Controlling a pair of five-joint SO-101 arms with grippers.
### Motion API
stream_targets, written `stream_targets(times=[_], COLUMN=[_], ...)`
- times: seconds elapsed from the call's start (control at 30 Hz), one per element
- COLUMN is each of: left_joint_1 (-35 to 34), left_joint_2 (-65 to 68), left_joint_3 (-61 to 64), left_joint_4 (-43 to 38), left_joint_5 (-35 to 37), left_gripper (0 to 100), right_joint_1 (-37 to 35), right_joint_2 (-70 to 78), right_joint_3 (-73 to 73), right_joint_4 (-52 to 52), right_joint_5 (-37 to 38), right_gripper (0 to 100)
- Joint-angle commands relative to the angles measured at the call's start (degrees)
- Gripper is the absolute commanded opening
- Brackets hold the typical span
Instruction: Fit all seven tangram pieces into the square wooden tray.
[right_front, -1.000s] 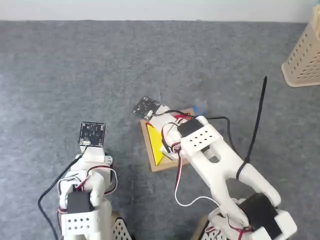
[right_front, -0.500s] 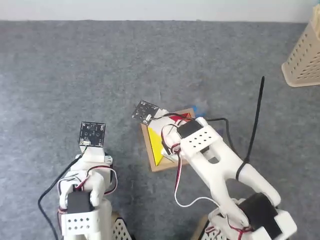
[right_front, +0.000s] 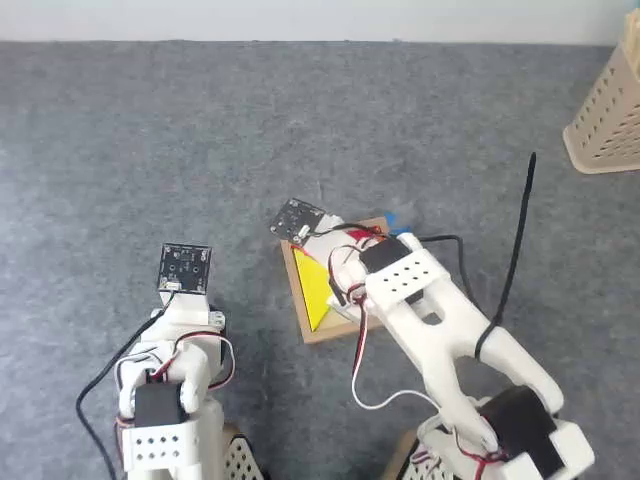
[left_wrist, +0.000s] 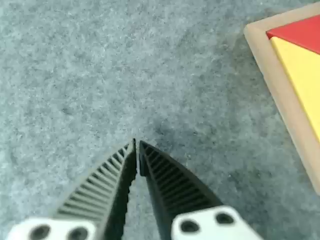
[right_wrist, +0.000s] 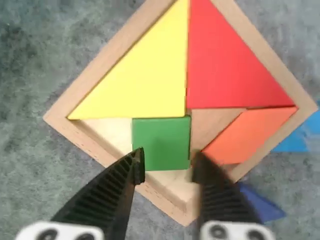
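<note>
Tray sat mid-worktop, under the R arm. In it: yellow triangle & red triangle side by side, green square touching the yellow one's edge, orange piece under the red one, w/ a bare wood gap between green & orange. R fingers were apart, one tip each side of the green square (can't tell if touching). Blue pieces lay outside, just beside the tray. L fingers were together over bare worktop, near a tray corner.
</note>
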Motion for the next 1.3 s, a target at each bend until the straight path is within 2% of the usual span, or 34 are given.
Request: stream_targets(times=[0.0, 0.07, 0.53, 0.77, 0.9, 1.07, 1.27], left_joint_1=[0.0, 0.0, 0.0, 0.0, 0.0, 0.0, 0.0], left_joint_2=[-1.1, -1.1, -1.1, -1.1, -1.1, -1.1, -1.1], left_joint_3=[-0.4, -0.4, -0.4, -0.4, -0.4, -0.4, -0.4], left_joint_4=[0.4, 0.4, 0.4, 0.4, 0.4, 0.4, 0.4], left_joint_5=[-0.3, -0.3, -0.3, -0.3, -0.3, -0.3, -0.3], left_gripper=[1, 1, 1, 1, 1, 1, 1], right_joint_1=[1.1, 1.0, 4.2, 4.8, 5.8, 12.7, 23.3], right_joint_2=[1.0, 3.6, 16.6, 7.3, -0.8, -7.4, -1.1], right_joint_3=[-0.5, -0.7, -8.0, -8.0, -6.3, -2.6, -5.1], right_joint_4=[-0.4, -2.2, -6.5, -6.1, -1.1, -0.8, -0.5], right_joint_5=[0.6, 0.6, -0.8, -7.8, -10.5, -10.9, -12.7], right_gripper=[3.5, 0.5, 0.6, 0.6, 0.6, 0.6, 0.9])
